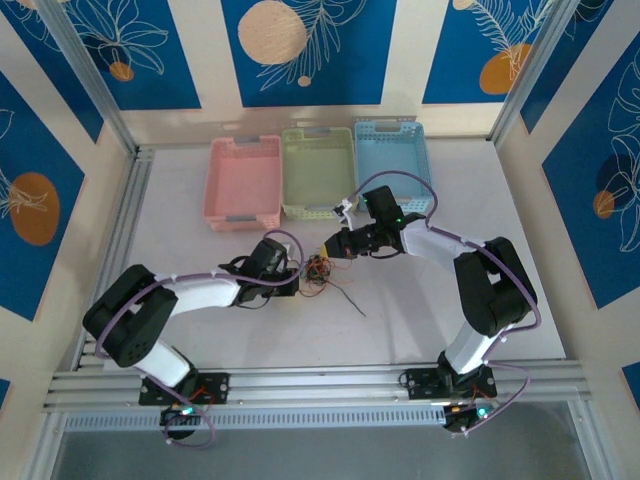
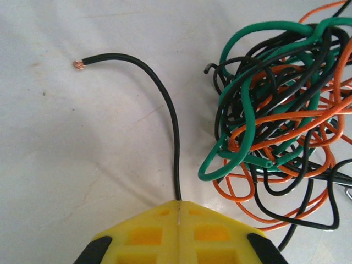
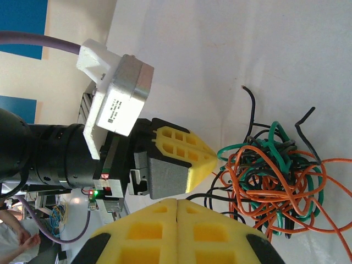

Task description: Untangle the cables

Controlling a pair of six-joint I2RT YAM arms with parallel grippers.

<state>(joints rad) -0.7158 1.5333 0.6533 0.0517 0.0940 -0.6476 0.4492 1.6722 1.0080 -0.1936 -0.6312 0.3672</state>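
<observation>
Top external: the tangle of cables (image 1: 318,269) lies mid-table (image 1: 200,230), well short of the row of baskets (image 1: 318,211) at 12 o'clock. The left gripper (image 1: 296,281) meets the wad from 9 o'clock. The right gripper (image 1: 332,246) sits just off its 1 o'clock side. One dark strand (image 1: 347,298) trails toward 4 o'clock. Nothing lies sorted apart, so I judge the task barely begun.

Left wrist: the left gripper (image 2: 180,204) has its yellow fingers pressed together, clamped on a black cable (image 2: 175,143). The cable's long axis runs from 6 up toward 12, then bends over to 10. Its bare copper tip (image 2: 78,64) points to 9 o'clock. The wad (image 2: 280,121) sits at 3 o'clock, its green, orange and black loops all interlocked (most of the work is left).

Right wrist: the right gripper (image 3: 177,202) is at 6 o'clock with its fingers together and no strand visible between them. The left gripper (image 3: 206,163) touches the wad's 9 o'clock edge. The wad (image 3: 275,187) lies at 4 o'clock, and loose black ends poke toward 12 and 1.
</observation>
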